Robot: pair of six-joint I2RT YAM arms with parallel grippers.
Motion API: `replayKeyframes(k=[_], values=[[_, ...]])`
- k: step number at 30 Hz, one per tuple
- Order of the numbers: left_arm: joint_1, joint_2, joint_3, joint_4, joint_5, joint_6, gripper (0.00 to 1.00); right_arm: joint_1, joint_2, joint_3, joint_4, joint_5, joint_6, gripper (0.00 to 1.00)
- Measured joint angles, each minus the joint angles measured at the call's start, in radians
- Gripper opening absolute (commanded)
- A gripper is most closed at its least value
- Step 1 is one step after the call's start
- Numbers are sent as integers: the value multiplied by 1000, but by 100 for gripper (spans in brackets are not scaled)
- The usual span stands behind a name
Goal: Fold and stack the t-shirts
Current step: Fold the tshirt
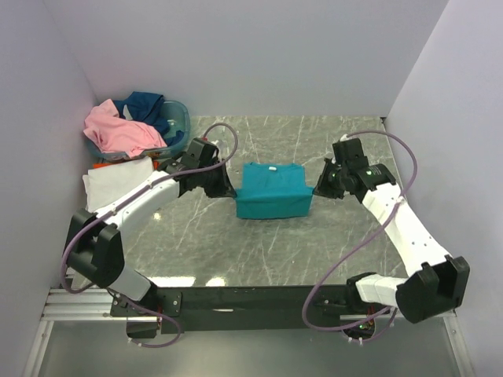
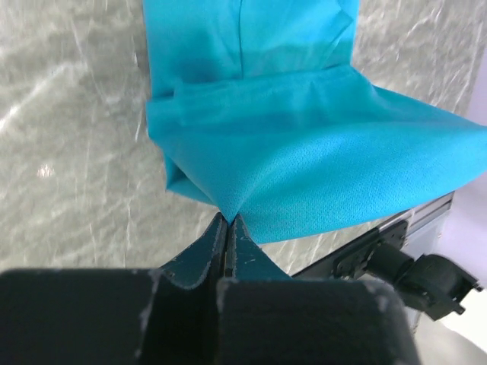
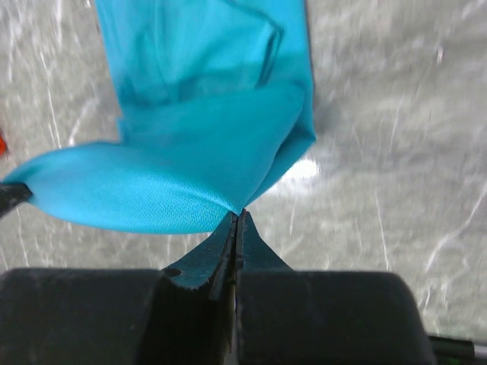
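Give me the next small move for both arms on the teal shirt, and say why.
Probably carry both pinched corners together over the flat part of the teal t-shirt and lower them there. The left gripper and right gripper are each shut on a corner, and the held edge hangs lifted off the table, so the fold looks only half made.

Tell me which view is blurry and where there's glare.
Right wrist view: motion-smeared, the table streaked, a bright glare spot beside the teal t-shirt. Left wrist view: sharper, cloth weave readable, faint glare on the table at left. Top external view: crisp, evenly lit, pale reflections along the table's near edge.
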Motion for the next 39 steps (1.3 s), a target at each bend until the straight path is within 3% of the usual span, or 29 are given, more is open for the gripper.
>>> replayKeyframes(k=[11,39], values=[[71,149,58,104,104,-1,0,-57,214,111,102,6,-71,0],[204,670,471,234,282,-11,0,-125,821,600,135,4,-173,0]])
